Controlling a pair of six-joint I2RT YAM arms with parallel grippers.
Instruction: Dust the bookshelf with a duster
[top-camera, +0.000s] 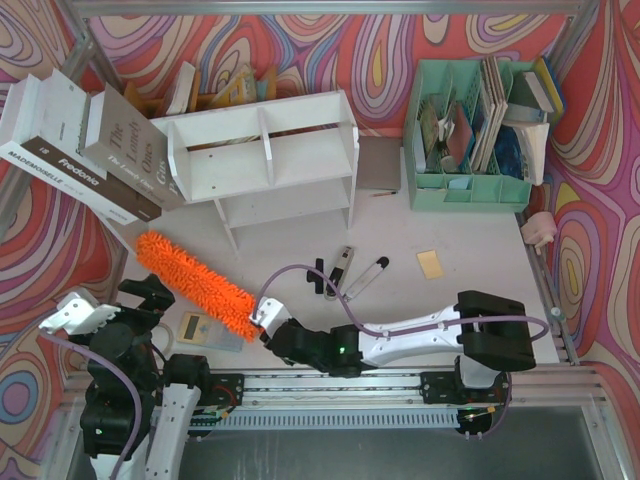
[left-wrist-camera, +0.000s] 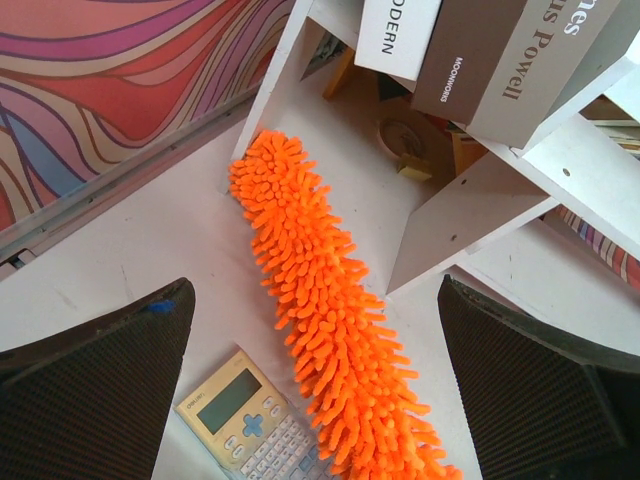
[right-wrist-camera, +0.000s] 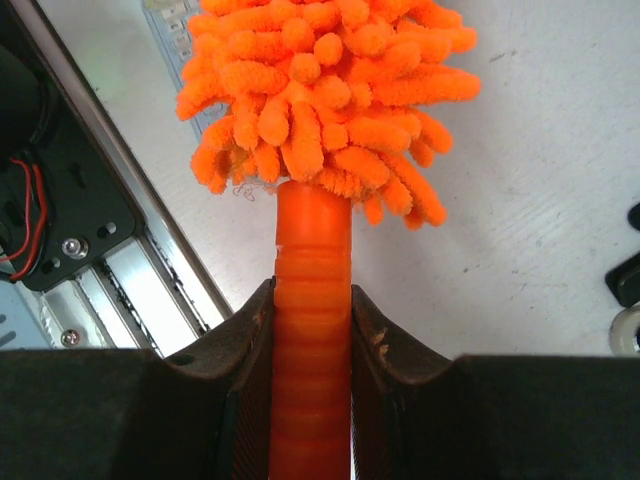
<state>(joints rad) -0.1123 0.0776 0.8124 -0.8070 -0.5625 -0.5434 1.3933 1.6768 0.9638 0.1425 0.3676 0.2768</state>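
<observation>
The fluffy orange duster (top-camera: 195, 280) lies slanted on the table, its tip near the lower left corner of the white bookshelf (top-camera: 265, 160). My right gripper (top-camera: 268, 322) is shut on the duster's ribbed orange handle (right-wrist-camera: 312, 330), both jaws pressed against it. In the left wrist view the duster (left-wrist-camera: 325, 330) runs between my wide-open left fingers (left-wrist-camera: 95, 390), with the bookshelf (left-wrist-camera: 470, 205) just beyond. My left gripper (top-camera: 150, 292) hovers beside the duster's head, holding nothing.
A beige calculator (top-camera: 205, 331) lies partly under the duster. Large books (top-camera: 90, 150) lean on the shelf's left end. A mint-green file organiser (top-camera: 470, 130) stands at back right. Marker pens (top-camera: 365, 277) and a yellow note (top-camera: 430, 264) lie mid-table.
</observation>
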